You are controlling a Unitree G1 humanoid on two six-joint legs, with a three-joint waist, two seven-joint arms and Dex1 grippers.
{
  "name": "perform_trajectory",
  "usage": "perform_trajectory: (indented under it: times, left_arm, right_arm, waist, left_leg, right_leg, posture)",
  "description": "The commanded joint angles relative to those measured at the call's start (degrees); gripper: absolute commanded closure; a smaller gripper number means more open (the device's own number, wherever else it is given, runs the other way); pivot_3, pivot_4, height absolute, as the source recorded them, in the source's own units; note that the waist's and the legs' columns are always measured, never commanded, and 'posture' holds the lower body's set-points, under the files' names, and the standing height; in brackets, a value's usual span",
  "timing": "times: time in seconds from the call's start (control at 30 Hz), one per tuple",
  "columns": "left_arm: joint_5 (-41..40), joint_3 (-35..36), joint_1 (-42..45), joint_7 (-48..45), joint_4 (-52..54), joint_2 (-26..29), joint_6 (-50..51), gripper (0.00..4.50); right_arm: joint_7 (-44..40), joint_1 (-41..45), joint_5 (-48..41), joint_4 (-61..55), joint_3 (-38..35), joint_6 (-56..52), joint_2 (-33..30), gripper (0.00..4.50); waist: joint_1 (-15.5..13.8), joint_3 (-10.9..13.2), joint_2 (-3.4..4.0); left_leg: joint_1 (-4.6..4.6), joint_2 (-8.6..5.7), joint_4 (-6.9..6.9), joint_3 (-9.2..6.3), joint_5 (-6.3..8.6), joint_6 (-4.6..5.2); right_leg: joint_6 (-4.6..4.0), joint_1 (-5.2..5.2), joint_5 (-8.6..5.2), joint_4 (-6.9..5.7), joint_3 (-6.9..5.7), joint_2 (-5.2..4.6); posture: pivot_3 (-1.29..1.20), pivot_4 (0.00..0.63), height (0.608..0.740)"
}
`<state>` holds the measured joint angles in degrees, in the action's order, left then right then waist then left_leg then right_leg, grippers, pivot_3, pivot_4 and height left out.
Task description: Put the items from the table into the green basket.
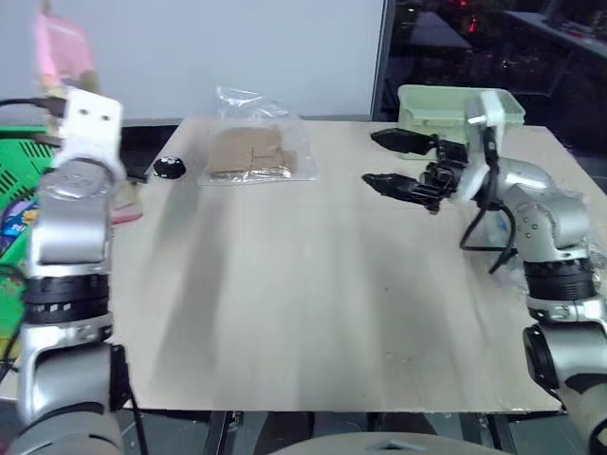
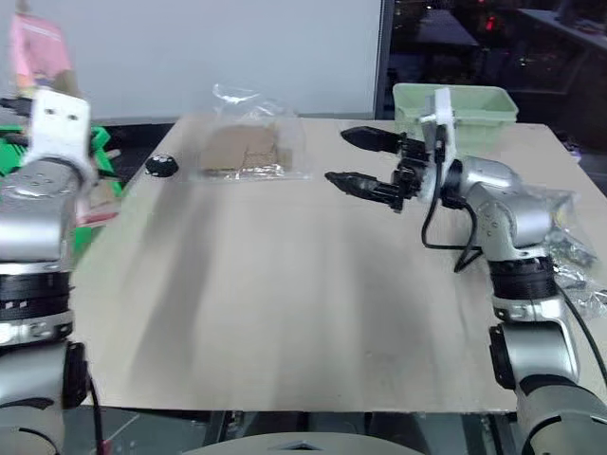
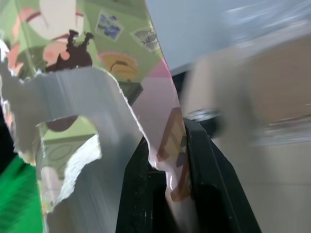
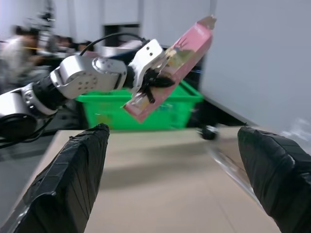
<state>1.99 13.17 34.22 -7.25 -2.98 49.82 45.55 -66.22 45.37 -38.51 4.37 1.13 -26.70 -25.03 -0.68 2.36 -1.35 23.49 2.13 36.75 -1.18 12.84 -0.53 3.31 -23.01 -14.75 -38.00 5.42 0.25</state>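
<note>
Long pink-and-green snack packet [image 4: 170, 68]: held in the air above the green basket [image 4: 141, 110], long axis tilted, upper end raised away from the gripper. Left gripper [image 4: 153, 82] jaws clenched on its lower part. Cartoon print visible; no writing legible. Right gripper [image 1: 394, 161] jaws released, empty, over the tabletop [image 1: 313, 313]. Beyond the basket: black cap [image 1: 170, 168], clear bag [image 1: 251, 147], pale green tub [image 1: 460, 104].
</note>
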Motion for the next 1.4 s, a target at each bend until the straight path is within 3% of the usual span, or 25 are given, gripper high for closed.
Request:
perform_trajectory:
  times: [0.03, 0.2, 0.33, 0.77, 1.0, 1.13, 1.33, 1.4]
  left_arm:
    - [2.26, 6.69, -3.03, 0.15, 2.32, 5.01, -1.18, 4.49]
    - [3.01, 12.74, -10.06, -1.61, -0.21, 9.73, -3.00, 4.49]
    - [2.71, 13.37, -11.14, -3.27, -5.92, 12.48, -7.84, 4.49]
    - [2.41, 5.11, 4.28, -7.43, -32.77, 15.56, -31.34, 4.49]
    - [10.14, -5.52, 16.13, -5.83, -51.21, 21.19, -42.16, 4.49]
    - [14.43, -10.68, 21.16, -4.48, -58.22, 21.56, -45.76, 4.49]
    - [11.08, -9.76, 26.09, -6.22, -62.88, 17.40, -46.88, 4.49]
    - [6.69, -6.32, 27.69, -7.82, -63.30, 15.49, -45.72, 4.49]
  right_arm:
    - [-1.98, 2.51, 0.44, 0.65, 0.20, 1.90, 1.59, 0.00]
    - [-3.41, 3.49, 1.23, 2.26, 0.62, 2.59, 3.50, 0.00]
    - [-3.69, 4.08, 2.16, 3.83, 0.33, 3.44, 4.55, 0.00]
    - [4.61, 3.00, 7.09, 2.30, -0.84, 5.28, 5.34, 0.00]
    - [6.54, 2.25, 7.43, 1.35, -1.55, 5.37, 4.54, 0.00]
    - [7.13, 1.72, 7.35, 0.97, -1.67, 5.52, 4.51, 0.00]
    - [7.78, 1.16, 7.54, 0.84, -1.86, 6.03, 4.50, 0.00]
    - [7.95, 0.88, 7.56, 0.58, -1.84, 6.09, 4.42, 0.00]
  waist:
    - [-1.07, -0.02, -0.03]
    - [-3.75, -0.07, -0.11]
    - [-4.91, -0.05, -0.03]
    - [-4.70, -0.07, -0.01]
    - [-3.40, -0.07, -0.01]
    - [-2.60, -0.06, 0.01]
    - [-1.81, -0.06, -0.01]
    - [-1.76, -0.07, -0.03]
  left_leg:
    - [0.17, 0.00, 0.02, -0.04, -0.01, -0.01]
    - [0.31, 0.00, 0.06, -0.12, -0.06, -0.10]
    - [0.22, 0.03, 0.05, -0.14, -0.16, -0.26]
    - [0.01, 0.47, -0.01, -0.77, -0.30, -0.45]
    - [0.05, 0.48, -0.01, -0.84, -0.30, -0.45]
    - [0.02, 0.48, -0.01, -0.85, -0.30, -0.45]
    - [-0.05, 0.50, -0.01, -0.95, -0.30, -0.45]
    - [-0.02, 0.50, 0.00, -0.95, -0.30, -0.45]
  right_leg:
    - [-0.01, -0.16, 0.01, -0.06, -0.04, 0.00]
    - [-0.03, -0.28, 0.02, -0.13, -0.20, -0.02]
    - [-0.10, -0.28, 0.03, -0.20, -0.29, 0.01]
    - [-1.04, -0.63, -0.28, -1.38, -0.48, 0.85]
    - [-1.22, -0.68, -0.39, -1.48, -0.62, 0.86]
    - [-1.22, -0.68, -0.39, -1.55, -0.63, 0.86]
    - [-1.39, -0.69, -0.51, -1.80, -0.73, 0.88]
    - [-1.40, -0.68, -0.52, -1.79, -0.73, 0.87]
  posture:
    - [0.21, 0.000, 0.740]
    - [0.25, 0.000, 0.740]
    - [0.26, 0.000, 0.740]
    - [0.18, 0.000, 0.740]
    - [0.16, 0.000, 0.740]
    - [0.16, 0.000, 0.740]
    - [0.14, 0.000, 0.740]
    - [0.13, 0.000, 0.740]
